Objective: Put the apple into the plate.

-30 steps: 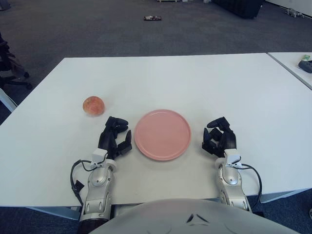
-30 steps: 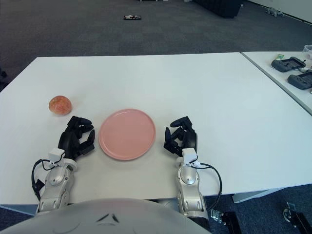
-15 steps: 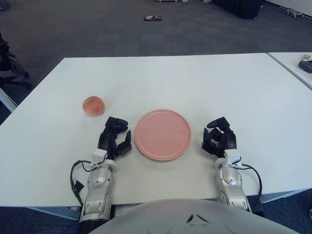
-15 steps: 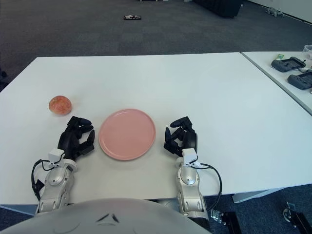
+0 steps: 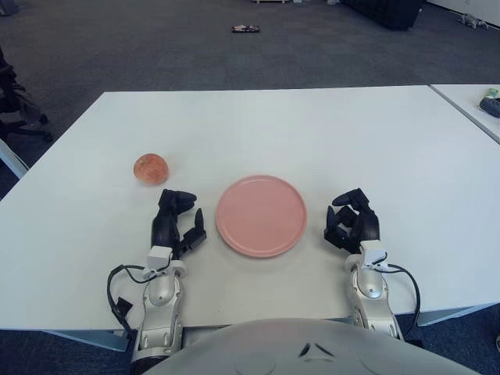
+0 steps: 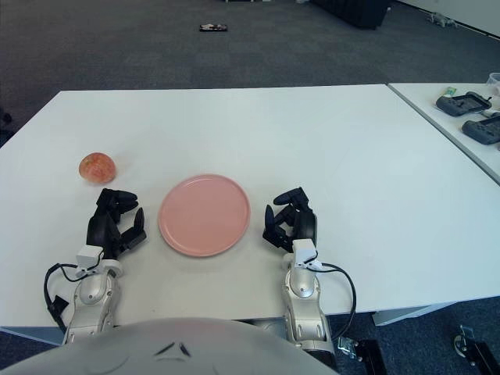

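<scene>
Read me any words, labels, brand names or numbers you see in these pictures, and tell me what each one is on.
No readable text anywhere.
apple: no sticker or label shows.
pink plate: plain, no print.
white table: bare of markings.
left hand and right hand: no lettering legible.
dark devices on the neighbouring table: too small to read.
</scene>
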{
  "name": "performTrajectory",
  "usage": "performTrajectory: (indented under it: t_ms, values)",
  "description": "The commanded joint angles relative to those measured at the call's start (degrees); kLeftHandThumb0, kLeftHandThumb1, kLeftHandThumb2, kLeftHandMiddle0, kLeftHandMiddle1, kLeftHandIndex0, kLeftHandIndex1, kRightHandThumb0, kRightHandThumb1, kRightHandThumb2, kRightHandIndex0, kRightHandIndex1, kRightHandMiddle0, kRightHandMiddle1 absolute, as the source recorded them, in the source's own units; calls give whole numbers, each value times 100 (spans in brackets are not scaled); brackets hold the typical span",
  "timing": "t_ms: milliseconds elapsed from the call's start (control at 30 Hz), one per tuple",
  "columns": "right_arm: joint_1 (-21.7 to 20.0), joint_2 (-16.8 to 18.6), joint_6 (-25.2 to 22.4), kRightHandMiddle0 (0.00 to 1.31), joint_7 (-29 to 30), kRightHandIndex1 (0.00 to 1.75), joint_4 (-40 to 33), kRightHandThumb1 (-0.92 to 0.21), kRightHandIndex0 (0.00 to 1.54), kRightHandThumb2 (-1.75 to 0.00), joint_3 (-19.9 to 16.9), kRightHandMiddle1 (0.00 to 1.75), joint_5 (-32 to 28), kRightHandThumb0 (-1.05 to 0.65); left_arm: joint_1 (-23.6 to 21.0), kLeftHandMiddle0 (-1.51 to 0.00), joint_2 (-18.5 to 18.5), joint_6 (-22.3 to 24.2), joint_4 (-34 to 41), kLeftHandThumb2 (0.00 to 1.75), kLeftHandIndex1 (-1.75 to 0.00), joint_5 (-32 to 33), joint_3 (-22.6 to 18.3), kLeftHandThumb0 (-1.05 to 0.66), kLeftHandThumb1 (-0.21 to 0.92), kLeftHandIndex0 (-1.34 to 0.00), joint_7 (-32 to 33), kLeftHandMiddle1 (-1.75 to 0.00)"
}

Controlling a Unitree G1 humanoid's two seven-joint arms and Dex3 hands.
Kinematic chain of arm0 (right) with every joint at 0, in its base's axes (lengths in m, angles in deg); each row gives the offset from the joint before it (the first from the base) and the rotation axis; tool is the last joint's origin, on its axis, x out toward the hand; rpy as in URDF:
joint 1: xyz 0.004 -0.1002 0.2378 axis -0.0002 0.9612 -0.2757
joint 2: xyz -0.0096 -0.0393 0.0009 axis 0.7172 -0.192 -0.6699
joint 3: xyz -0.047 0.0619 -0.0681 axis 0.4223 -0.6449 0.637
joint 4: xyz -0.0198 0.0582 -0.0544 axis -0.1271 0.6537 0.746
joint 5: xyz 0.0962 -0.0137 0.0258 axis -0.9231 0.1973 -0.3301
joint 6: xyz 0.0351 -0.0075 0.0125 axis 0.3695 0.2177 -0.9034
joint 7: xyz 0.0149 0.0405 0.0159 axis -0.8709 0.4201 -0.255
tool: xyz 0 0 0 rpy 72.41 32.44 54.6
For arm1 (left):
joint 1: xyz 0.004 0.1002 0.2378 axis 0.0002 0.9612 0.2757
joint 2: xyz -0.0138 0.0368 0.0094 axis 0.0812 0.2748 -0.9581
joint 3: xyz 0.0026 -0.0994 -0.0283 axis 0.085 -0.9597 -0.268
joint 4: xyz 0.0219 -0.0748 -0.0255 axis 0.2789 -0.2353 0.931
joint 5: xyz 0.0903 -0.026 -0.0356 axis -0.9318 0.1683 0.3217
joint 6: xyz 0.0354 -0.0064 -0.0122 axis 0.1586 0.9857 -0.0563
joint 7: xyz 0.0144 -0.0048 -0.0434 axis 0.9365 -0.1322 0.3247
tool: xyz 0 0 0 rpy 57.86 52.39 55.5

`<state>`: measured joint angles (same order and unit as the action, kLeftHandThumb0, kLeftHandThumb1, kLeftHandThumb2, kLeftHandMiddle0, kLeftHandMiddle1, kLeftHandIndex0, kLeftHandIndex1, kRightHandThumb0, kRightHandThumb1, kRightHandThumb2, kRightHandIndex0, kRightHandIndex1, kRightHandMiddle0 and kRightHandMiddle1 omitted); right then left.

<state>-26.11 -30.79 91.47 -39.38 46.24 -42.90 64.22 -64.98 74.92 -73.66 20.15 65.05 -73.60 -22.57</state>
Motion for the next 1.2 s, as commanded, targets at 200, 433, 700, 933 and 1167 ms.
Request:
performTrajectory:
  t_ms: [200,433,700,933,1167]
  values:
    - [37,64,-38,45,55,173,16,-52,81,-106,32,175,33,-42,-290,-47,57,-477,-51,93,-175,-1521,-162,0,61,-21,1562,-159]
    - [39,76,-70,45,55,173,18,-52,81,-106,36,175,3,-42,-853,-42,471,-89,-274,93,-175,-2268,-380,0,63,-17,2239,-167]
    - [40,71,-48,45,45,174,27,-52,81,-107,38,175,-25,-42,-1126,-39,910,465,-342,71,-175,-3076,-324,0,76,-17,2698,-154]
    - [27,57,-1,45,35,174,64,-52,81,-107,34,175,-44,-42,-1690,-4,1487,1107,-549,89,-113,-3417,-372,-49,67,-3,2675,-112]
    - [25,77,-25,45,61,173,56,-53,80,-106,32,175,-35,-42,-1914,0,1849,1332,-891,84,-38,-3545,-221,-75,57,0,2847,-43]
